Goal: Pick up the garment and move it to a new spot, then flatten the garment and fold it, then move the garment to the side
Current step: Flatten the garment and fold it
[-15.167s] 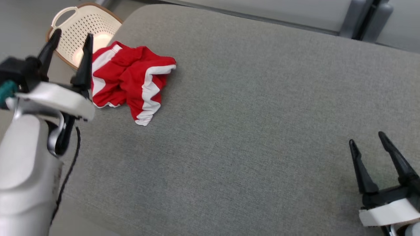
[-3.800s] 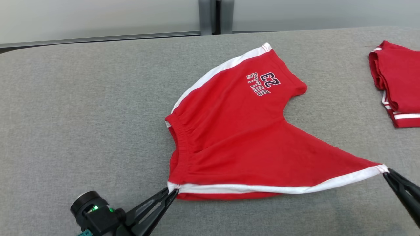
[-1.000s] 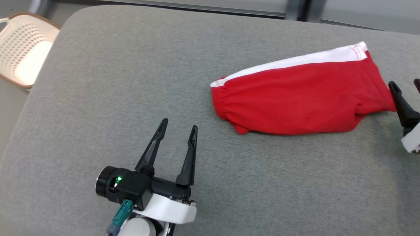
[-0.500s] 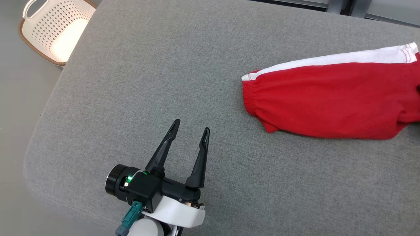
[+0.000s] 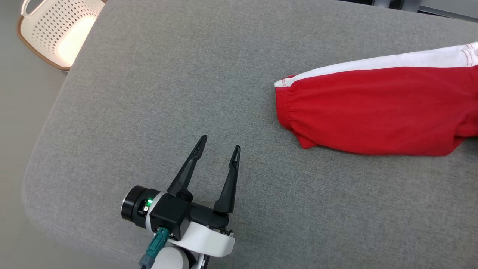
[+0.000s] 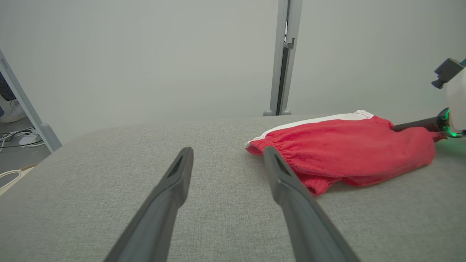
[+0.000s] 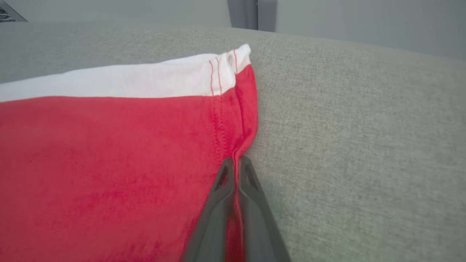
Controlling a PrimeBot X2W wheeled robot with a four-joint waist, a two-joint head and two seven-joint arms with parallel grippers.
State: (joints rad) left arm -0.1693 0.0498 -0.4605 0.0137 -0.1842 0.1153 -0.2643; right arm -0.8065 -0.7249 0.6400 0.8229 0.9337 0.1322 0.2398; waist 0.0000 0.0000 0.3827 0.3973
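Lab (padded table [image 5: 168, 93], bare partitions [image 6: 145, 54]).

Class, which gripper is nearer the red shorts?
Right. The right gripper is shut on the red shorts at their leg hem; the left gripper is open over the grey table, clear of the waistband.

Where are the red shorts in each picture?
Head view: the red shorts lie at the right, running off the right edge.
Left wrist view: right of middle, just past the tips of the open left tool.
Right wrist view: across the left half, pinched by the shut right tool.
Shared landmark: the white stripe along the shorts' far edge.
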